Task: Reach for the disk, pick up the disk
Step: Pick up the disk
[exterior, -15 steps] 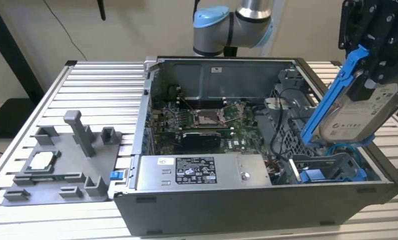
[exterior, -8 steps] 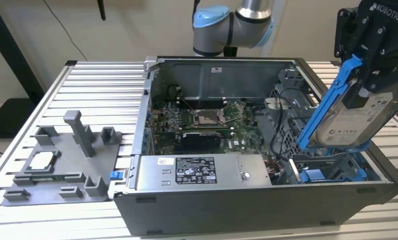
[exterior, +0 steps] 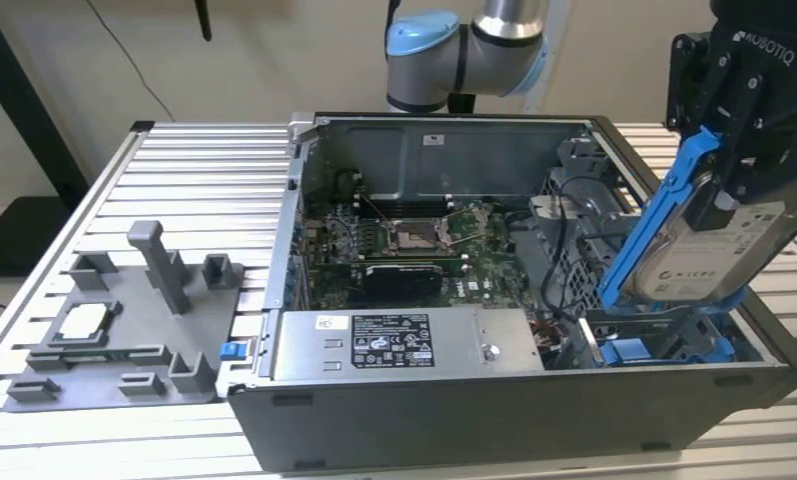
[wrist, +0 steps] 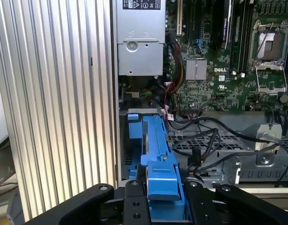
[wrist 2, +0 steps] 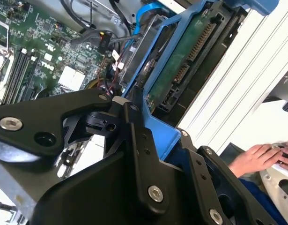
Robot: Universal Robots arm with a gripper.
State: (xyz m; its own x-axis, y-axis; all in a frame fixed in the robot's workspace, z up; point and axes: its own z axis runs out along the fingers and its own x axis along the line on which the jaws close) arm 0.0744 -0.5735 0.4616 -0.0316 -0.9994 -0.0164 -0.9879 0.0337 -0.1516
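Exterior view, from its left: a grey fixture tray [exterior: 118,340] lies on the ribbed aluminium table [exterior: 198,170], holding a small white-grey square chip [exterior: 85,320]. Just beside it, toward the exterior view's right, stands the open computer case [exterior: 505,420], with the green motherboard [exterior: 412,235] inside and a long grey box with a white sticker [exterior: 405,345] along its near edge. Farther right, the black gripper [exterior: 738,150] holds the disk [exterior: 718,250] tilted nearly on edge above the case's right end, its blue bracket [exterior: 652,220] raised over the blue bay [exterior: 665,350] below.

In the first wrist view the fingers [wrist: 134,206] pinch the bracket's blue edge [wrist: 162,183] from both sides, over the case's cabling. In the second wrist view the gripper [wrist 2: 148,145] clamps the same blue frame, the disk's green circuit board [wrist 2: 181,61] facing the camera, and a person's hand [wrist 2: 254,157] rests beyond the table's edge.
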